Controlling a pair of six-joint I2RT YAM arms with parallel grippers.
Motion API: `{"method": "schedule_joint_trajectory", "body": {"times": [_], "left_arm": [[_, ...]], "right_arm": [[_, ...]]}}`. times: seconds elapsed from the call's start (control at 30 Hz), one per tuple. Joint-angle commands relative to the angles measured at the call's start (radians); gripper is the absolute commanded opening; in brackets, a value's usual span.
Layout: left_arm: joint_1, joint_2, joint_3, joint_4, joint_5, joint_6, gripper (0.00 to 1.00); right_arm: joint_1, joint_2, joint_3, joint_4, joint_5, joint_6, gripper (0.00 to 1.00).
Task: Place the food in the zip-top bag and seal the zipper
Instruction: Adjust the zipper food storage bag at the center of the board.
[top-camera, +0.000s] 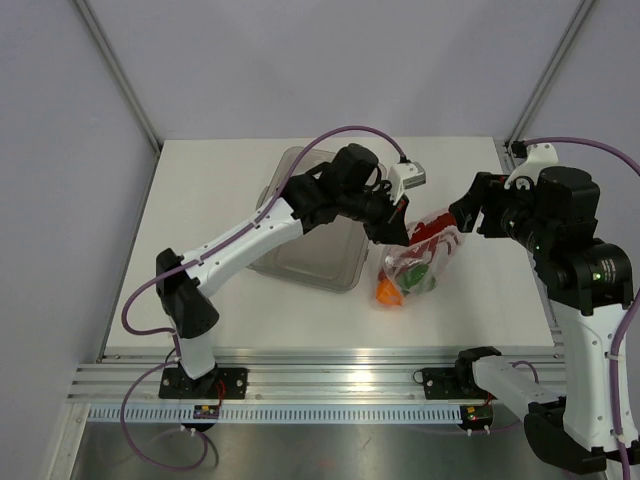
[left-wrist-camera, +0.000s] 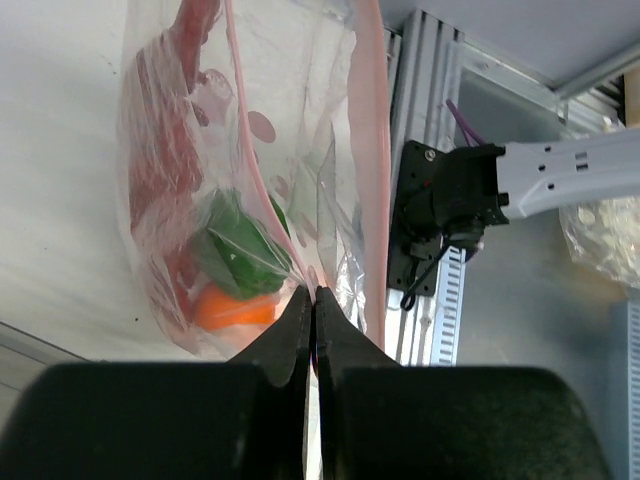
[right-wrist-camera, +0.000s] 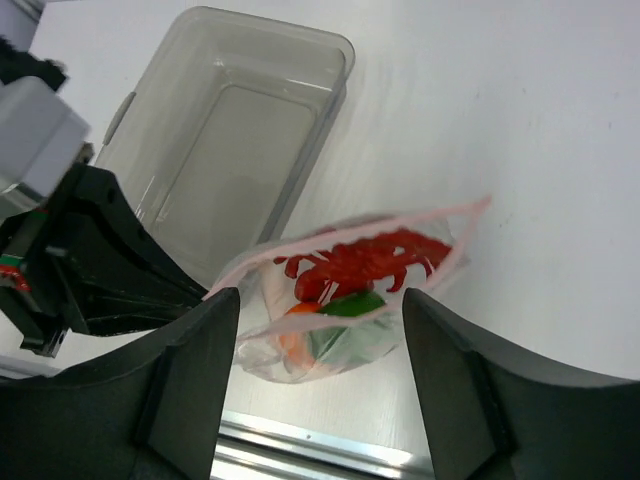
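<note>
Where the top view looks down on the table (top-camera: 230, 190), the zip-top bag (top-camera: 415, 262) lies just right of the clear tray (top-camera: 300, 272), between the two arms. All three foods are inside it: the lobster (top-camera: 428, 232) at the far end, the green pepper (top-camera: 418, 272) in the middle and the orange fruit (top-camera: 388, 291) at the near end. The left gripper (top-camera: 397, 233) meets the bag's far left corner, while the right gripper (top-camera: 462, 216) sits just beside the bag's far right corner. From here I cannot tell whether it touches the plastic.

Seen from the left wrist, the left gripper (left-wrist-camera: 309, 298) is pressed fully together, with a fold of the bag (left-wrist-camera: 250, 150) pinched at its tips. The pink zipper (left-wrist-camera: 368, 150) runs away from that pinch along the mouth edge. The lobster (left-wrist-camera: 160, 150), pepper (left-wrist-camera: 235, 250) and orange fruit (left-wrist-camera: 230, 308) show through the plastic. The right arm's base (left-wrist-camera: 450, 200) stands beyond.

Seen from the right wrist, the right gripper (right-wrist-camera: 320, 300) is spread wide and holds nothing. The bag (right-wrist-camera: 430, 262) lies beyond its fingers (right-wrist-camera: 200, 400), with the lobster (right-wrist-camera: 360, 262), pepper (right-wrist-camera: 350, 305) and orange fruit (right-wrist-camera: 295, 318) inside. The zipper (right-wrist-camera: 340, 235) arches over them, its left end at the left gripper (right-wrist-camera: 110, 260). The tray (right-wrist-camera: 230, 130) sits further back.
</note>
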Motion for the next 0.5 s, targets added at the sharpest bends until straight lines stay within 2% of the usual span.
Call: {"method": "schedule_joint_trajectory", "body": {"times": [0.0, 0.13, 0.2, 0.27, 0.47], "left_arm": [[0.014, 0.011, 0.101, -0.126, 0.135, 0.144, 0.0], [0.045, -0.003, 0.109, -0.147, 0.202, 0.21, 0.0], [0.057, -0.008, 0.103, -0.149, 0.223, 0.231, 0.0], [0.073, -0.006, 0.106, -0.155, 0.258, 0.242, 0.0], [0.102, 0.02, 0.115, -0.117, 0.309, 0.208, 0.0]], "right_arm": [[0.006, 0.003, 0.011, 0.059, -0.117, -0.166, 0.74], [0.005, -0.065, -0.126, 0.263, -0.255, -0.314, 0.76], [0.006, -0.08, -0.187, 0.303, -0.279, -0.391, 0.75], [0.006, -0.082, -0.21, 0.314, -0.311, -0.457, 0.75], [0.026, -0.091, -0.252, 0.294, -0.403, -0.517, 0.69]]}}
